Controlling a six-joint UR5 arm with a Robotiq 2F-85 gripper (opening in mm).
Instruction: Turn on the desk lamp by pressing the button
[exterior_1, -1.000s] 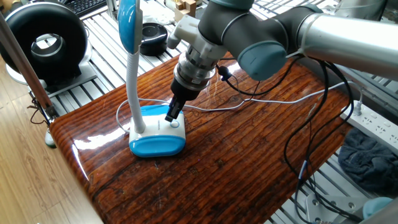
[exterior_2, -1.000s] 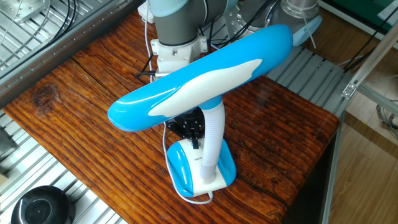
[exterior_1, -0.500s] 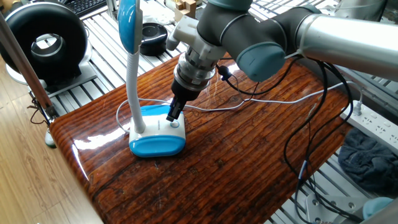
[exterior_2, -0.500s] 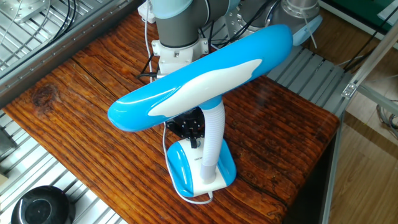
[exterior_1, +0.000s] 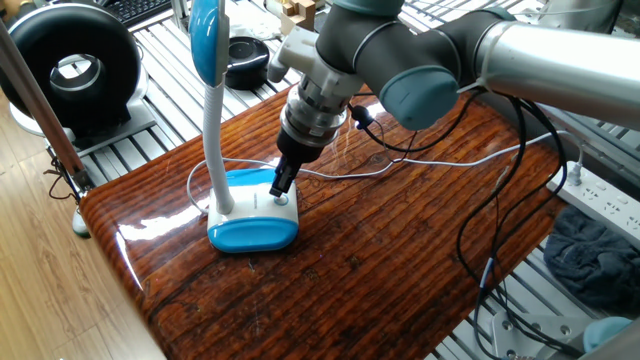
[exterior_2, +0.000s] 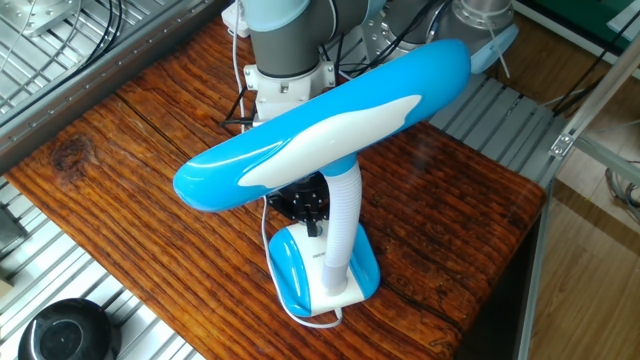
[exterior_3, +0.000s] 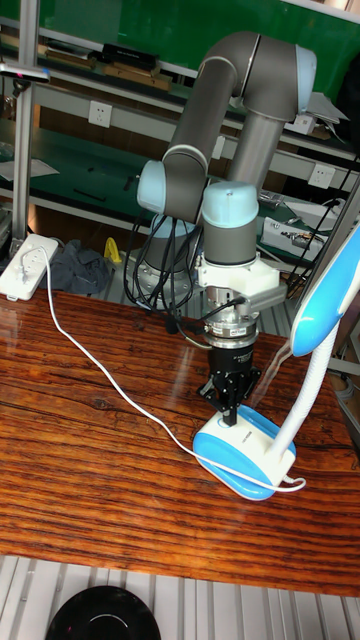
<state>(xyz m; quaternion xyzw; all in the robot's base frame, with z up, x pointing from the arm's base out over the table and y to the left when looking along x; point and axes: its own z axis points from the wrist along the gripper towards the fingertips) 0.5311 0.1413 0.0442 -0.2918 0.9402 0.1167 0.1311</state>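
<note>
A white and sky-blue desk lamp (exterior_1: 247, 215) with a rounded square base stands on the dark, glossy wooden table (exterior_1: 380, 260), near the table's corner in one fixed view. Its bendy white neck (exterior_1: 215, 140) rises from the rear of the base, and the oval blue-and-white head (exterior_2: 320, 125) stretches across the middle of the other fixed view. A thin white cord (exterior_3: 95, 360) runs from the base across the tabletop to a white power strip (exterior_3: 28, 265) at the table's far edge.

The grey robot arm (exterior_1: 430, 60) reaches down over the lamp. Its black two-finger gripper (exterior_1: 282, 183) points straight down at the white top of the base, the tips at or just above the surface; contact cannot be confirmed. In the tall fixed view the fingers (exterior_3: 230, 385) appear as a single narrow black stem, and whether they are spread or pressed together cannot be told.

A black round bowl (exterior_1: 70, 65) sits on the slatted metal bench beyond the table, well apart from the lamp.
</note>
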